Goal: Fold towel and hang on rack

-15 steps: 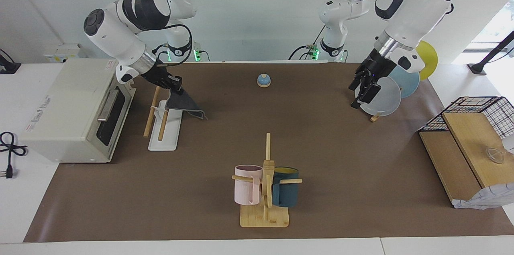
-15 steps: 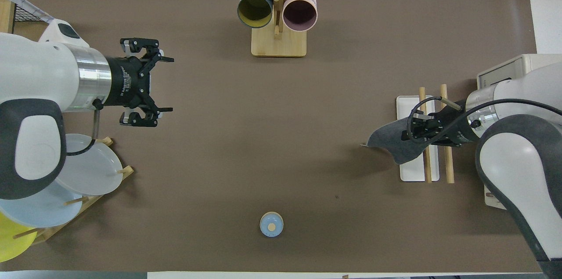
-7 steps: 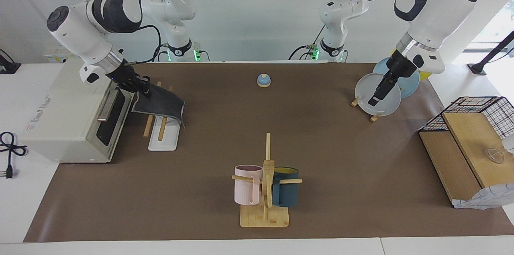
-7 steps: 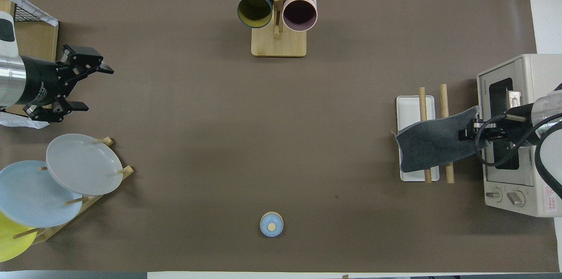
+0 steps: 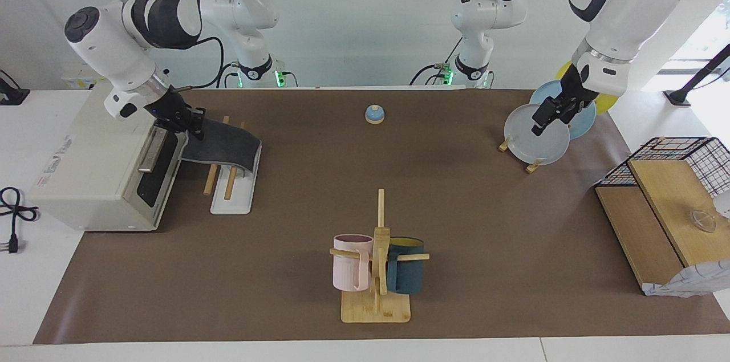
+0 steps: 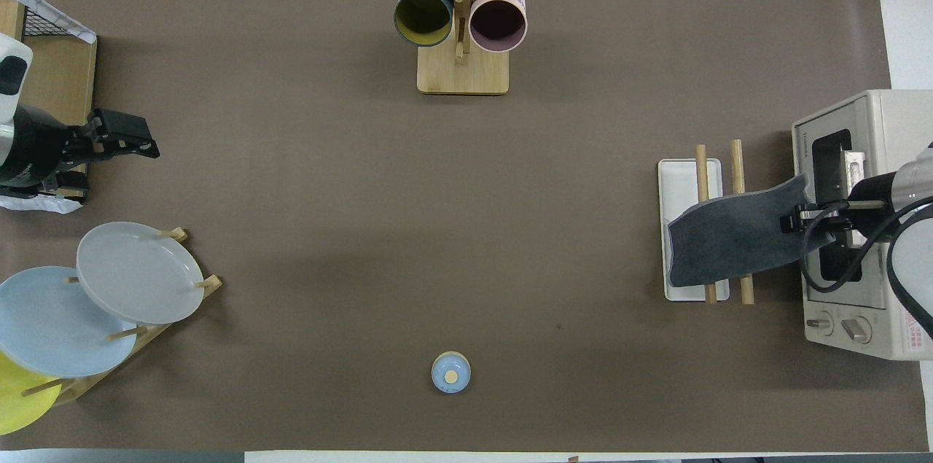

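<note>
Grey, thin and limp, the towel (image 5: 222, 145) drapes across both wooden rods of the rack (image 5: 231, 196) beside the toaster oven (image 5: 97, 157), pinched at its oven-side edge by the right gripper (image 5: 191, 122); likely light and easily dragged, best held by an edge. Facing view alone shows the sag over the rods; overhead view alone shows the spread. Left gripper (image 5: 548, 114) waiting over the plates (image 5: 542, 137), fingers open.

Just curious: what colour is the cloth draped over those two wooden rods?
Dark grey; the towel shows best in the overhead view.
</note>
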